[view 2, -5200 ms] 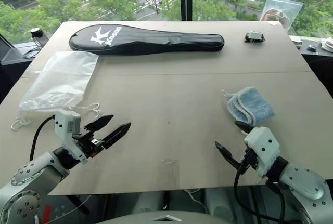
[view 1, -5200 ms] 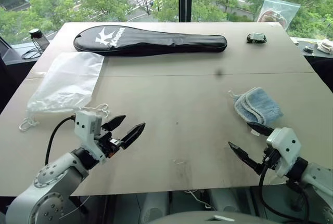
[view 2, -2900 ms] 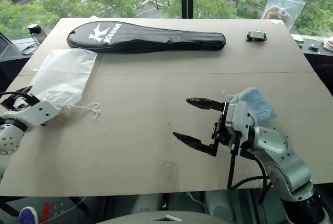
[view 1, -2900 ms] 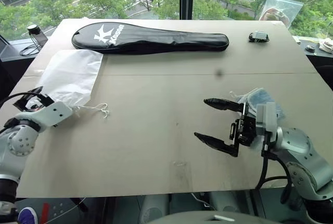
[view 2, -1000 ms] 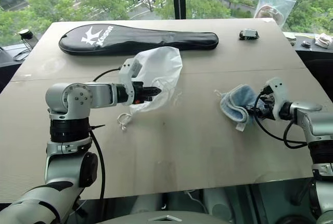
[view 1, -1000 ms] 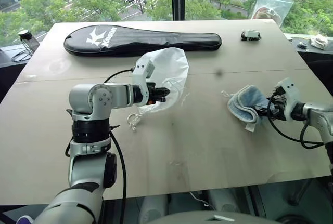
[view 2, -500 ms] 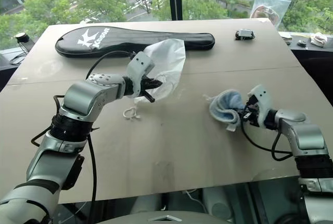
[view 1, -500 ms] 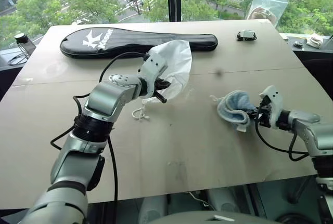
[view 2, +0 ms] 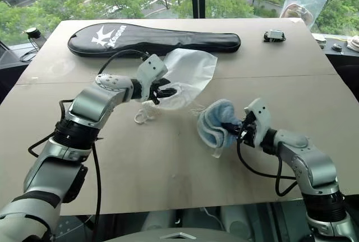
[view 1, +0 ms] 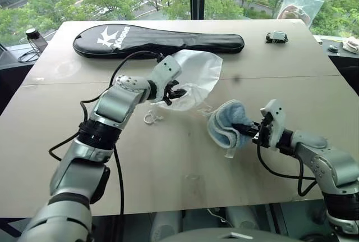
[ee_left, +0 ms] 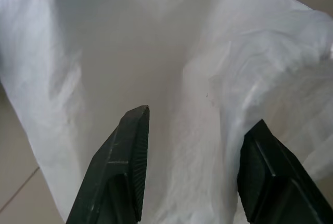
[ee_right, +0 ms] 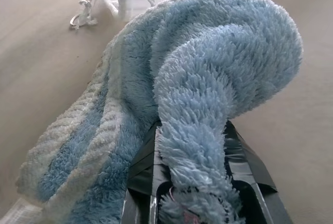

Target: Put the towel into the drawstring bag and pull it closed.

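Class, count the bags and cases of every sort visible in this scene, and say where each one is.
3: the drawstring bag mid-table at the left hand; the black racket case along the table's far side; a clear zip bag beyond the table's far right corner.

Silver-grey arms, black cables, black-fingered left claw (view 1: 178,92).

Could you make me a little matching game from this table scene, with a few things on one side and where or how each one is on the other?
Things:
1. towel
2. drawstring bag
3. black racket case
4. clear zip bag

Places or states:
A. lying along the table's far edge
B. leaning by the window at the far right corner
C. clamped in the right hand
D. mouth spread by the left hand

Pairs: 1-C, 2-D, 3-A, 4-B
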You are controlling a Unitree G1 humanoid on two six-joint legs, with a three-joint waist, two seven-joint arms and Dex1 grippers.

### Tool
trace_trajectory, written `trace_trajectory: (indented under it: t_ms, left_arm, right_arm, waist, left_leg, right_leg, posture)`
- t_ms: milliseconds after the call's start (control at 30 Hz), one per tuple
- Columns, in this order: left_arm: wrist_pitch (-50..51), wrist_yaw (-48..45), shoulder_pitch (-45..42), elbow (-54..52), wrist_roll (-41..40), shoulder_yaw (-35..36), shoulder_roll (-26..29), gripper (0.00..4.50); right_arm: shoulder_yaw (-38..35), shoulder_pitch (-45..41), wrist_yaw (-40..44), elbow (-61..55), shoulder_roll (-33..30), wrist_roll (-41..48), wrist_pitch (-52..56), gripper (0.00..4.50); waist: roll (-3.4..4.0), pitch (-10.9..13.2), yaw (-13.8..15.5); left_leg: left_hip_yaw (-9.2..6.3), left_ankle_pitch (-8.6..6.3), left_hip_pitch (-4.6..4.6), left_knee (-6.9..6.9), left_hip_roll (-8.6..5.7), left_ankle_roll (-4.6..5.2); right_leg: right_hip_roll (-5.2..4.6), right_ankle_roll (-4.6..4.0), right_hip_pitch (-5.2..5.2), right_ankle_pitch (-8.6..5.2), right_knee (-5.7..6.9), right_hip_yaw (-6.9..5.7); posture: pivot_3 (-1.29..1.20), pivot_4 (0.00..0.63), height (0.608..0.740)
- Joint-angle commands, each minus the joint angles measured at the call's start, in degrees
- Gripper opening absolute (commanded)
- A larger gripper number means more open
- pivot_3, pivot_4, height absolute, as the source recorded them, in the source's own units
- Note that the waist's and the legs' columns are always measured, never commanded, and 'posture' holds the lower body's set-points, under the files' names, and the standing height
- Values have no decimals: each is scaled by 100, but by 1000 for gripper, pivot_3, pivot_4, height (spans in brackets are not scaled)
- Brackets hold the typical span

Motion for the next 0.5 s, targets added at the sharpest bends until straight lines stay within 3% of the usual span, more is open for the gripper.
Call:
trace_trajectory:
  t_ms: [33, 167, 333, 500]
  left_arm:
    - [-776, 265, 107, 29, 581, -82, -52, 2201]
    - [-939, -58, 227, -168, 568, 143, 82, 2201]
    - [-996, -745, 662, -711, 424, 398, 686, 2201]
    - [-1271, -917, 867, -687, 638, 359, 824, 2201]
  right_arm:
    - [-24, 142, -210, -484, 47, 119, -14, 57]
    - [14, 311, -344, -660, 30, 148, -37, 57]
    - [10, 426, -412, -668, -24, 130, -95, 57]
    - [76, 449, -458, -689, 23, 157, -104, 57]
  waist:
    - [0, 0, 7]
    - [-1, 2, -1]
    - [3, 4, -46]
    - [3, 5, -4]
  left_leg:
    - [-1, 0, -1, 0, 0, 0]
    - [-6, 0, -4, 0, 0, 1]
    - [-3, 0, -2, -3, 2, 1]
    - [-3, 0, -2, -1, 0, 1]
  right_leg:
    - [0, 0, 0, 0, 0, -1]
    - [0, 0, -2, 0, 1, -7]
    - [3, 0, -5, -1, 0, -2]
    - [0, 1, -2, -1, 2, -7]
  posture:
    - [0, 150, 740]
    - [0, 150, 740]
    - [0, 150, 740]
    - [0, 150, 740]
